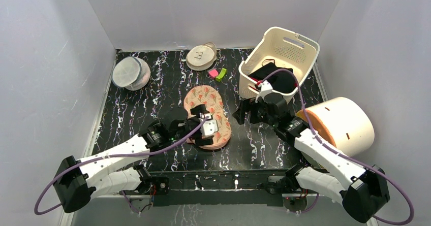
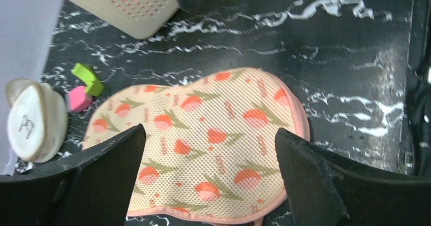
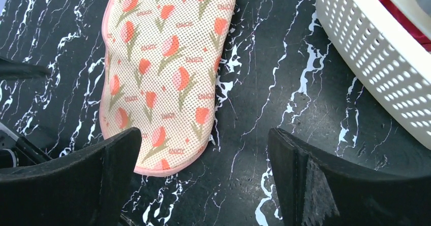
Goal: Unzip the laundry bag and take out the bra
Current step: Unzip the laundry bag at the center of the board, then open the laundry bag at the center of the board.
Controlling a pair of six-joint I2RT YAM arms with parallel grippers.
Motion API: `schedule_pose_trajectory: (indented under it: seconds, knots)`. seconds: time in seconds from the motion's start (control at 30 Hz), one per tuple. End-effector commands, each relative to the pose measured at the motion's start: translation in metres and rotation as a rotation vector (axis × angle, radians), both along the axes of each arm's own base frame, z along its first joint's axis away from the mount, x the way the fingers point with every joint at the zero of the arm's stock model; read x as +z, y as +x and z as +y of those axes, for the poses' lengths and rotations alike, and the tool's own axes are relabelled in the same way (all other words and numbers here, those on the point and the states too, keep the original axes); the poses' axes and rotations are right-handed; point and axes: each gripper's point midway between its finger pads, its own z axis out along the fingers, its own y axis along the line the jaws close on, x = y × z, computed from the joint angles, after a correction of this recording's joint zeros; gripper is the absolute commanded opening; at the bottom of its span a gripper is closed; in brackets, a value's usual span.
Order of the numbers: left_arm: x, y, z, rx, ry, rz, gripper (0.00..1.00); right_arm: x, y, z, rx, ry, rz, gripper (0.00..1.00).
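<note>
top external view: laundry bag [image 1: 207,115] lies flat on the black marbled table [image 1: 152,109], mid-table, closed as far as can be seen. left gripper [image 1: 203,127] hangs over its near lobe, jaws spread wide, holding nothing. right gripper [image 1: 244,111] sits just beside the bag's right edge over bare table, also wide apart and empty. bra not visible in any view; judged to be inside the bag.

risks noted:
- no zip pull can be made out in either wrist view, so a closing pinch may catch mesh or pink trim instead of the pull
- the bag lies loose, so a one-sided tug would likely drag or lift it rather than run the zip; one gripper should pin it
- both grippers are near each other, so they could collide over the bag
- the right arm is close to the basket [image 1: 278,63], and a wide swing could knock it

count:
- laundry bag: one
- other pouches: two, a grey-white pouch [image 1: 130,72] and a beige disc pouch [image 1: 201,57]
- small blocks: two, a pink block [image 1: 213,73] and a green block [image 1: 221,74], touching
- basket: one, holding black clothes [image 1: 277,78]
- white drum [image 1: 340,124] on its side: one
- grippers: two
</note>
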Motion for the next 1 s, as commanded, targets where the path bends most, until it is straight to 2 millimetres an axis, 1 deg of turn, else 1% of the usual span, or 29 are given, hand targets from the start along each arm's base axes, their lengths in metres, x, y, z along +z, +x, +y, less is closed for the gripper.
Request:
schedule_pose_trajectory:
  seconds: [0.0, 0.03, 0.07, 0.1, 0.13, 0.17, 0.2, 0.27, 0.33, 0.37, 0.4, 0.43, 0.5, 0.53, 0.6, 0.73, 0.83, 0.87, 0.97]
  knots:
    - [0.048, 0.020, 0.002, 0.131, -0.194, -0.064, 0.99, 0.001, -0.003, 0.002, 0.005, -0.001, 0.009, 0.95]
    - [0.056, 0.030, 0.008, 0.212, -0.247, -0.066, 0.98, 0.000, -0.004, 0.005, 0.008, -0.009, 0.020, 0.96]
    - [0.066, 0.045, 0.017, 0.323, -0.304, -0.069, 0.99, 0.001, -0.005, 0.010, 0.013, -0.018, 0.023, 0.96]
    - [0.080, 0.063, 0.032, 0.466, -0.356, -0.078, 0.98, 0.001, -0.008, 0.018, 0.021, -0.025, 0.019, 0.96]
    - [0.086, 0.074, 0.042, 0.554, -0.396, -0.060, 0.98, 0.003, -0.011, 0.026, 0.028, -0.036, 0.008, 0.97]
    - [0.096, 0.089, 0.060, 0.683, -0.438, -0.060, 0.98, 0.003, -0.015, 0.036, 0.034, -0.053, -0.003, 0.97]
    - [0.099, 0.099, 0.074, 0.768, -0.451, -0.050, 0.98, 0.001, -0.020, 0.046, 0.044, -0.075, -0.010, 0.98]
    - [0.100, 0.117, 0.109, 0.956, -0.462, -0.075, 0.98, -0.004, -0.030, 0.068, 0.069, -0.123, -0.018, 0.98]
    - [0.106, 0.128, 0.150, 1.163, -0.477, -0.134, 0.98, -0.012, -0.034, 0.087, 0.073, -0.178, -0.010, 0.98]
    - [0.109, 0.129, 0.173, 1.264, -0.492, -0.165, 0.98, -0.022, -0.035, 0.094, 0.058, -0.220, -0.001, 0.98]
    - [0.112, 0.130, 0.197, 1.361, -0.520, -0.191, 0.98, -0.023, -0.035, 0.101, 0.035, -0.241, -0.006, 0.98]
    - [0.115, 0.129, 0.214, 1.419, -0.551, -0.213, 0.98, -0.026, -0.036, 0.109, 0.016, -0.263, -0.003, 0.98]
    - [0.122, 0.123, 0.234, 1.470, -0.607, -0.251, 0.98, -0.027, -0.036, 0.128, -0.001, -0.283, -0.023, 0.98]
    - [0.130, 0.118, 0.244, 1.483, -0.640, -0.275, 0.98, -0.029, -0.032, 0.136, -0.021, -0.290, -0.032, 0.98]
    - [0.137, 0.112, 0.252, 1.483, -0.668, -0.312, 0.98, -0.033, -0.023, 0.150, -0.069, -0.283, -0.012, 0.98]
    - [0.142, 0.106, 0.257, 1.480, -0.675, -0.343, 0.98, -0.043, 0.000, 0.163, -0.127, -0.248, 0.028, 0.98]
    - [0.135, 0.109, 0.254, 1.474, -0.653, -0.335, 0.98, -0.054, 0.016, 0.168, -0.114, -0.203, 0.065, 0.98]
    - [0.134, 0.111, 0.253, 1.473, -0.648, -0.334, 0.98, -0.062, 0.022, 0.172, -0.101, -0.196, 0.069, 0.98]
    - [0.128, 0.116, 0.248, 1.471, -0.618, -0.311, 0.98, -0.077, 0.028, 0.183, -0.050, -0.230, 0.049, 0.98]
